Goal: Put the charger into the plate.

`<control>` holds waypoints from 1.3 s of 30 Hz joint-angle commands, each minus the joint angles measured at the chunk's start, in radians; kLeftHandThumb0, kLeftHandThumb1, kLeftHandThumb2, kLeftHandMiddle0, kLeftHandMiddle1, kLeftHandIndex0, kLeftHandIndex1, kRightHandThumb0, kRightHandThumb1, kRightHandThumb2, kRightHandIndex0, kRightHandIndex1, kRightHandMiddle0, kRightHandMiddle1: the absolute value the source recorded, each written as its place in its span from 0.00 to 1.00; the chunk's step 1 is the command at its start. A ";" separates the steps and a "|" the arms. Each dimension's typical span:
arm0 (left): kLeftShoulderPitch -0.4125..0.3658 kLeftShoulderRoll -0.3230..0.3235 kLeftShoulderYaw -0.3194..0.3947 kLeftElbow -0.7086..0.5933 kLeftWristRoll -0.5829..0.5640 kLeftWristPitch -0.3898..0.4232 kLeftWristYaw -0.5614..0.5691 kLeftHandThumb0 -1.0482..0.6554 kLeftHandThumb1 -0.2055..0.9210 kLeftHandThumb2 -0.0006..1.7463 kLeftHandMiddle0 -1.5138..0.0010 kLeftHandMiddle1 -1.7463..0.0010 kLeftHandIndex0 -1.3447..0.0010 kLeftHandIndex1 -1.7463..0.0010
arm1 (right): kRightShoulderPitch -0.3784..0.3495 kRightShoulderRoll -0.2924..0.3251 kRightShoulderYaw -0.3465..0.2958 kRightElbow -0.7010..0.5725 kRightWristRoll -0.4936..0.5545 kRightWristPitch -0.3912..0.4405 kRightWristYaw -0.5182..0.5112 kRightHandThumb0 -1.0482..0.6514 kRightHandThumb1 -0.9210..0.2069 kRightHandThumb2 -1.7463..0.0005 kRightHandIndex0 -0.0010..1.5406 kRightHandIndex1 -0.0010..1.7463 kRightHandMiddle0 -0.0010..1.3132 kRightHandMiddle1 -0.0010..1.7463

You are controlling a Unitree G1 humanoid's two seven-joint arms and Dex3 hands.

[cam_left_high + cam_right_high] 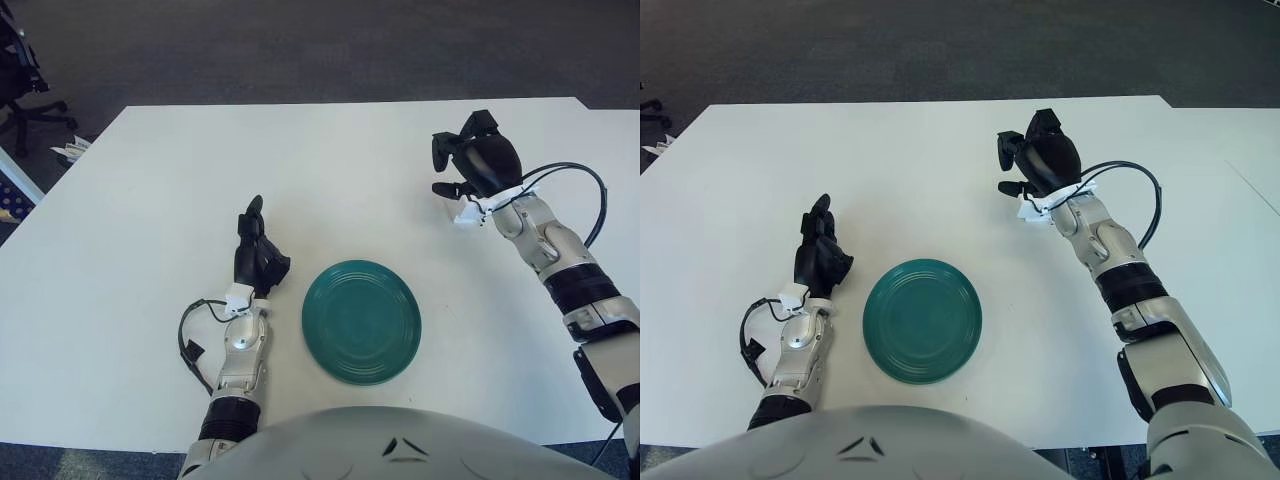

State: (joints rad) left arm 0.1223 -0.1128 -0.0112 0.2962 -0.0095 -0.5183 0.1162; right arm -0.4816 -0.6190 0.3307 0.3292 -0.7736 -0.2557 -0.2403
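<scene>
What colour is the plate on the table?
The plate is dark teal green with faint concentric rings, clearest in the left eye view.

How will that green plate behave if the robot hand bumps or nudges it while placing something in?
The green plate looks shallow and lies flat on the white table, so it will probably slide, not tip. Its glossy, ridged surface suggests hard ceramic or plastic: stiff, perhaps slippery. The right robot hand is well clear of it.

Partly hidden under the right robot hand (472,160): its own white wrist mount. Cut off by the picture's edge: counter (120,330) at both sides.
</scene>
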 commanded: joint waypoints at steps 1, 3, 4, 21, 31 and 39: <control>0.057 -0.011 0.005 0.060 -0.012 0.041 -0.009 0.00 1.00 0.69 0.94 1.00 0.99 0.66 | 0.008 -0.010 -0.018 -0.022 -0.004 0.006 0.019 0.32 0.60 0.19 0.78 1.00 0.51 1.00; 0.057 -0.012 0.006 0.060 -0.013 0.040 -0.010 0.00 1.00 0.69 0.94 1.00 0.99 0.66 | 0.007 -0.008 -0.021 -0.018 -0.003 0.004 0.022 0.32 0.61 0.19 0.78 1.00 0.51 1.00; 0.057 -0.012 0.006 0.061 -0.013 0.039 -0.010 0.00 1.00 0.69 0.94 1.00 0.99 0.65 | 0.002 -0.006 -0.024 0.001 0.005 -0.003 0.019 0.32 0.61 0.19 0.78 1.00 0.52 1.00; 0.056 -0.010 0.008 0.060 -0.010 0.045 -0.008 0.00 1.00 0.69 0.93 0.99 0.97 0.62 | -0.054 -0.022 -0.017 0.128 0.030 0.089 0.246 0.32 0.15 0.56 0.29 0.91 0.22 0.96; 0.054 -0.009 0.010 0.067 -0.015 0.036 -0.015 0.00 1.00 0.69 0.94 1.00 1.00 0.62 | -0.092 -0.083 0.032 0.079 -0.009 0.192 0.580 0.01 0.00 0.58 0.02 0.04 0.01 0.31; 0.049 -0.004 0.015 0.082 -0.021 0.029 -0.035 0.00 1.00 0.68 0.96 1.00 1.00 0.64 | -0.115 -0.100 0.044 0.068 -0.012 0.194 0.678 0.00 0.00 0.55 0.00 0.00 0.00 0.13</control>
State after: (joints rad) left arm 0.1222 -0.1128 -0.0042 0.2976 -0.0156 -0.5192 0.0951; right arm -0.5709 -0.7024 0.3630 0.4131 -0.7785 -0.0606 0.4022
